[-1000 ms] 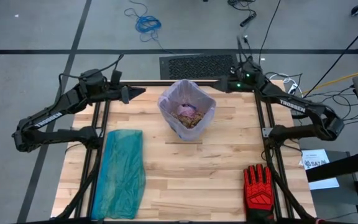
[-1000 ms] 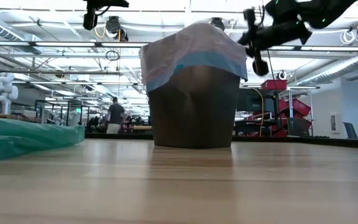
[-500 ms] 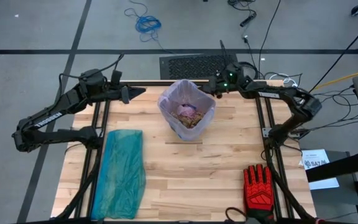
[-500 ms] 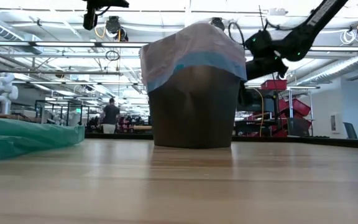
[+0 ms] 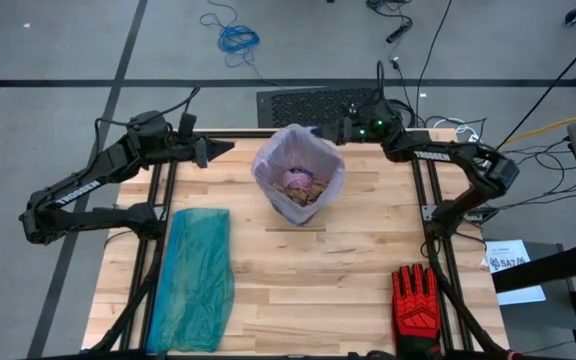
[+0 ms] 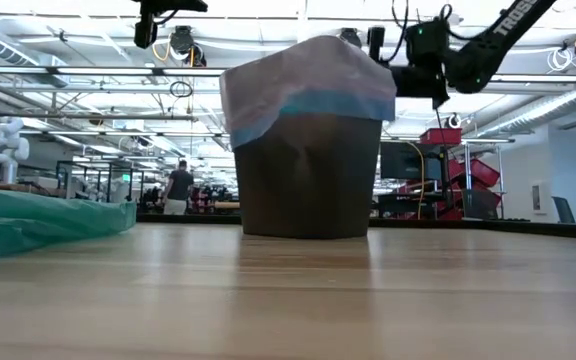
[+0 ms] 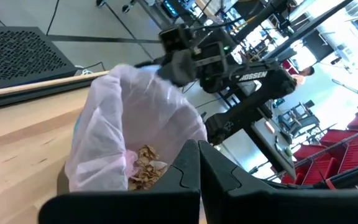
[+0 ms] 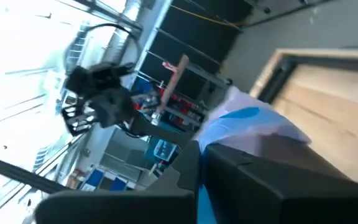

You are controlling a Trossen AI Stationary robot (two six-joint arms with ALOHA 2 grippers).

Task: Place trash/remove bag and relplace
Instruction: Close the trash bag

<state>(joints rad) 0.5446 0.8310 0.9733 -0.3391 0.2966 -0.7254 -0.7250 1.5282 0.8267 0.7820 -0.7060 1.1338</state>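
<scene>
Inspector: Trash [image 5: 304,187] lies inside your bag [image 5: 273,160], still lining the bin mid-table.

Operator: Tools?

Inspector: Right tool [image 5: 320,131] clamps the bag's rim; left tool [image 5: 226,148] together, idle. Removal and replacement remain

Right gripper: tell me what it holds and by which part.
The right gripper is shut on the bag, pinching its rim at the far edge of the bin. The left gripper is shut and holds nothing.

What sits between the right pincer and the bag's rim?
Nothing visible. The right pincer is shut at the far-right corner of the bag rim, apparently pinching it. The left pincer waits, shut, off to the bin's left.
</scene>
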